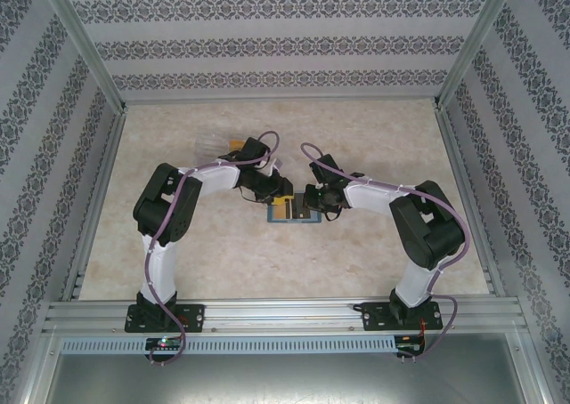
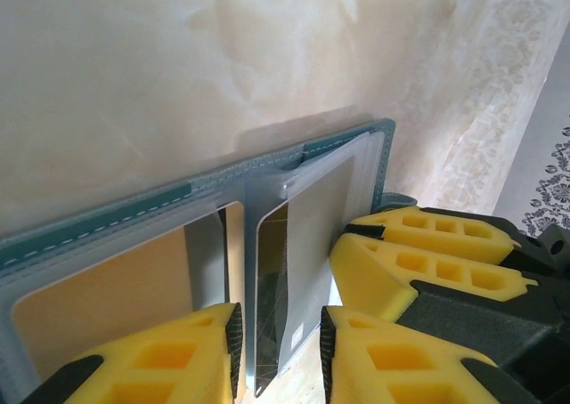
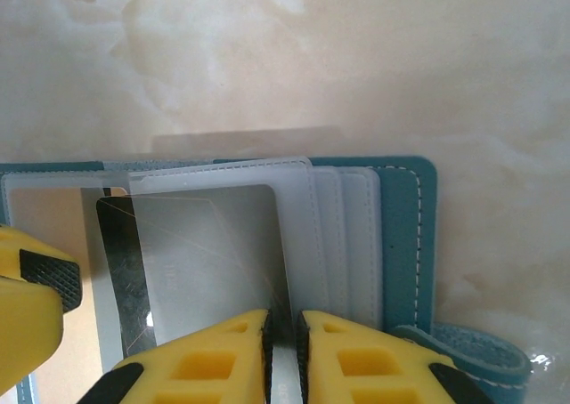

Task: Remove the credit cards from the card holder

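At 6 o'clock, closest to the right wrist camera, the right gripper (image 3: pixel 283 322) has its jaws nearly closed on the edge of a silvery-grey flat plastic card (image 3: pixel 214 253). The left gripper (image 2: pixel 279 326), at 9 o'clock of it, holds its jaws partly apart astride a clear plastic sleeve (image 2: pixel 258 199), gripping nothing evident. Beyond lies the blue-grey soft folding card holder (image 3: pixel 405 244), open on the marbled tabletop (image 3: pixel 356 66). If the pinch includes sleeve, pulling could drag the holder along.

From above, the small blue-grey soft folding wallet (image 1: pixel 283 217) is partly hidden under both arms' jaws. At the right wrist, yellow foam pads (image 3: pixel 214 359) cover the lower edge of the silvery grey card (image 3: pixel 214 253).
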Motion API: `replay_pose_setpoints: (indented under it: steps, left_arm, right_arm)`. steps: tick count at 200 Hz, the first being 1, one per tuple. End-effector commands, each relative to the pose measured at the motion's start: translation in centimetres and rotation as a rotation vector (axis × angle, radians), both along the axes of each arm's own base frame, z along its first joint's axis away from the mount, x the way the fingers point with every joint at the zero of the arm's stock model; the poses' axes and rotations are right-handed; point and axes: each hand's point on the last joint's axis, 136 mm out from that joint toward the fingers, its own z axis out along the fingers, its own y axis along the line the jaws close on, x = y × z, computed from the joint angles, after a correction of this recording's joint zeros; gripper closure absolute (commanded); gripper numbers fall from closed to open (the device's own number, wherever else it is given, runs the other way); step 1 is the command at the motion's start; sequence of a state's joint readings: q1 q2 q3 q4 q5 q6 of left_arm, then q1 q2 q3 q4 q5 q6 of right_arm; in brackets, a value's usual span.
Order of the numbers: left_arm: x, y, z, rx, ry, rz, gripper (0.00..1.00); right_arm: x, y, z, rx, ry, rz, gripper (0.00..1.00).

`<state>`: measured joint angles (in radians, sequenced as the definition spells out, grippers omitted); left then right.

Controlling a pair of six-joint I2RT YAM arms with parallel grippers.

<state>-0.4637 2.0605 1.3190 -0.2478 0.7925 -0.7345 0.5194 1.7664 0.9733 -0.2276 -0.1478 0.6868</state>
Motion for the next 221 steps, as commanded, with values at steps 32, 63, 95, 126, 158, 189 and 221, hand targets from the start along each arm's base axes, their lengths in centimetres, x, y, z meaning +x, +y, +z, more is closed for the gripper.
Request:
replay_pose_setpoints:
  steps: [32, 63, 95, 126, 158, 189, 221]
  left_arm:
    - [-0.3, -1.5, -0.5, 0.0, -0.006, -0.056, 0.68]
    - [-0.4, -1.8, -0.8, -0.005, 0.0, -0.068, 0.71]
    - [-0.3, -2.2, 0.1, -0.045, -0.024, -0.084, 0.76]
    - [-0.2, -1.9, 0.4, -0.052, -0.038, -0.088, 0.81]
    - [-0.3, -1.3, 0.9, -0.053, -0.059, -0.089, 0.85]
    - [-0.5, -0.9, 1.0, -0.033, -0.073, -0.099, 0.92]
    - [-0.6, 0.1, 0.8, -0.01, -0.069, -0.097, 1.0]
  right_arm:
    - [-1.4, -1.5, -2.5, -0.052, 0.081, -0.035, 0.81]
    - [-1.4, -1.5, -2.5, -0.047, 0.083, -0.033, 0.81]
    - [-1.5, -1.6, -2.4, -0.054, 0.082, -0.033, 0.82]
    - [-1.6, -1.7, -2.6, -0.059, 0.09, -0.036, 0.82]
    - [-1.7, -2.0, -2.8, -0.073, 0.094, -0.04, 0.82]
    - [-2.0, -2.3, -3.0, -0.086, 0.101, -0.05, 0.83]
    - [-2.1, -2.5, -3.0, -0.089, 0.099, -0.057, 0.83]
